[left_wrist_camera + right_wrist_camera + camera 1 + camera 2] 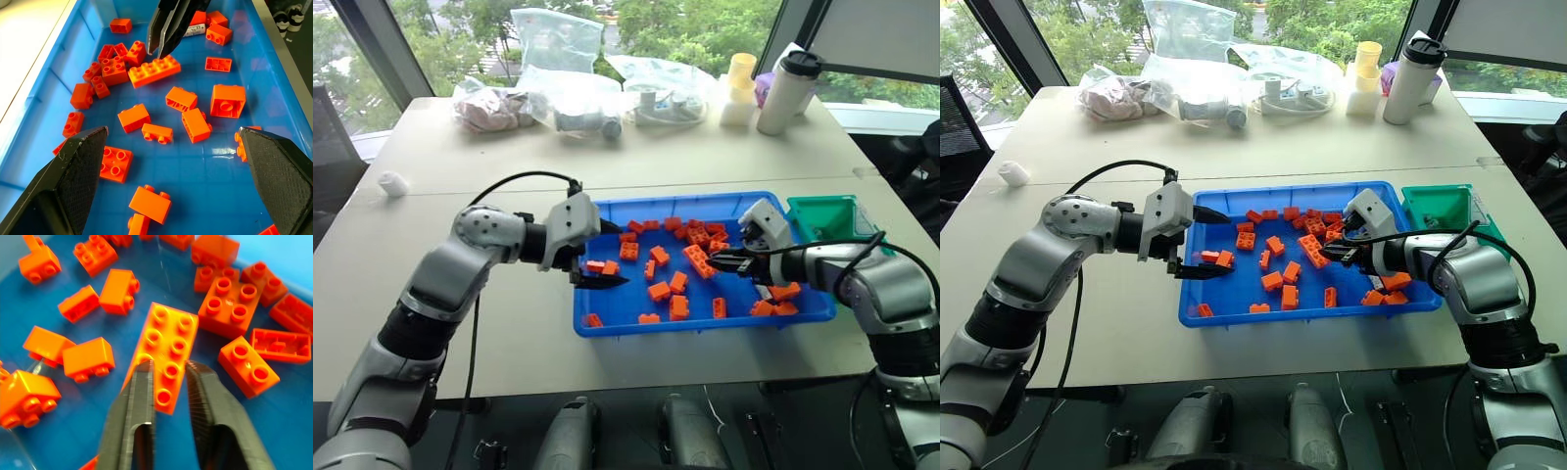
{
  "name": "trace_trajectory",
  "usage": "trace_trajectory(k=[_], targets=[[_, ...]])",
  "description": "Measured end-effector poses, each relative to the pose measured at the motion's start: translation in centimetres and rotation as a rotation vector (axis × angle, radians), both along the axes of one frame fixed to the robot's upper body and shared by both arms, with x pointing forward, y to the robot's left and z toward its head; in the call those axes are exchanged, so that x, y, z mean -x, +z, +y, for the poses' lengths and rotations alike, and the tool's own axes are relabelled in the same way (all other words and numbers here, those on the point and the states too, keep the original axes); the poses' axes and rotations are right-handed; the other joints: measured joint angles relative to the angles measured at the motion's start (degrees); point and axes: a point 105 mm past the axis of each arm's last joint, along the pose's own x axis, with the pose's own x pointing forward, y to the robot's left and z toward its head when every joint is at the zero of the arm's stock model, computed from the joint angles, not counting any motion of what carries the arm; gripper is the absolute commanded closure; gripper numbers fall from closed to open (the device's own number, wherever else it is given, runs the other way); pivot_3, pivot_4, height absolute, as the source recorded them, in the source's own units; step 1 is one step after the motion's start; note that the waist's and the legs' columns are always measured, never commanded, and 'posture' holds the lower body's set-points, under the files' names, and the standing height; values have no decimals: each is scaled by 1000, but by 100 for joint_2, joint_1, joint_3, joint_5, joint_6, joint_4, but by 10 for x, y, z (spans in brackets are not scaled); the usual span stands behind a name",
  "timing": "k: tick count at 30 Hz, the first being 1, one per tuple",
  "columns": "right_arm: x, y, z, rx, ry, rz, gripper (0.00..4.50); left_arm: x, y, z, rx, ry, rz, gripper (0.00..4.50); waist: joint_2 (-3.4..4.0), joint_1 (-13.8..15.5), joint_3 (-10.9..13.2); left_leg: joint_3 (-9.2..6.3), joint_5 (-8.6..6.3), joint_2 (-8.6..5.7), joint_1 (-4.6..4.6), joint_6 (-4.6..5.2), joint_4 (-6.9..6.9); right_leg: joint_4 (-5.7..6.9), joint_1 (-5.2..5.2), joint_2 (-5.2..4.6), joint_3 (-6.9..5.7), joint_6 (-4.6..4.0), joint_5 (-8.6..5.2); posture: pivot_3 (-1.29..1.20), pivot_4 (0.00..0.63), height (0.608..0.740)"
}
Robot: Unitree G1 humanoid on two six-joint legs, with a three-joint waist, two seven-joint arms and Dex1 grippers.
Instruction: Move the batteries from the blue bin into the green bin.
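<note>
The smooth plastic blue bin lies long side left-to-right on the counter, strewn with studded orange bricks. A grey battery peeks behind the right gripper, fingers slightly apart, gripping nothing. The left gripper is spread wide. The green bin touches the tray's far right corner.

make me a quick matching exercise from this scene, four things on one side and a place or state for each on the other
Things:
1. left claw
2. green bin
3. white tumbler
4. long orange brick

Places or states:
A. far edge of the table
B. open above the blue bin
C. under the right claw
D. beside the blue bin's right end

Pairs: 1-B, 2-D, 3-A, 4-C
</note>
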Motion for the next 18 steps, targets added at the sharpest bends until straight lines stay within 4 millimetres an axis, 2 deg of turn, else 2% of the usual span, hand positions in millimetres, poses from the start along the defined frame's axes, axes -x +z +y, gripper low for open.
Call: trace_trajectory(k=[3,6,9,11,12,15,16,18], targets=[[5,17,17,-66,78,-75,703,-1,-1,0,3,0,5,0,0,-1,0,0,0,0,0,0,0,0,0,1,0,0,0,0,150,740],[7,24,26,-92,111,-107,703,-1,-2,-1,9,-8,7,0,0,0,0,0,0,0,0,0,0,0,0,-1,0,0,0,0,150,740],[4,29,24,-75,105,-134,703,-2,-2,-1,10,-9,1,0,0,10,0,0,0,-2,0,0,1,0,0,-3,0,0,0,0,150,740],[3,28,12,-3,81,-141,703,-2,-2,-2,9,-9,0,0,0,20,0,0,0,-5,-1,0,1,-1,0,-6,0,0,0,0,150,740],[2,27,-1,66,62,-143,703,-2,-2,-2,9,-9,-1,0,0,30,0,0,0,-7,-2,0,1,-2,0,-8,-1,0,0,0,150,740],[11,17,-54,283,-16,-60,703,-2,-2,-1,7,-6,-1,0,-1,66,0,0,-1,-9,-2,1,0,-7,2,-11,-4,0,0,0,150,740],[14,13,-63,307,-31,-29,703,-2,-3,0,5,-4,0,0,-1,56,0,1,-1,-7,-1,2,0,-7,2,-10,-3,0,0,0,150,740],[19,9,-67,304,-32,21,703,-2,-3,-1,7,-6,0,0,0,-14,0,5,-1,-1,4,1,0,-1,2,-4,1,0,0,0,150,740]])
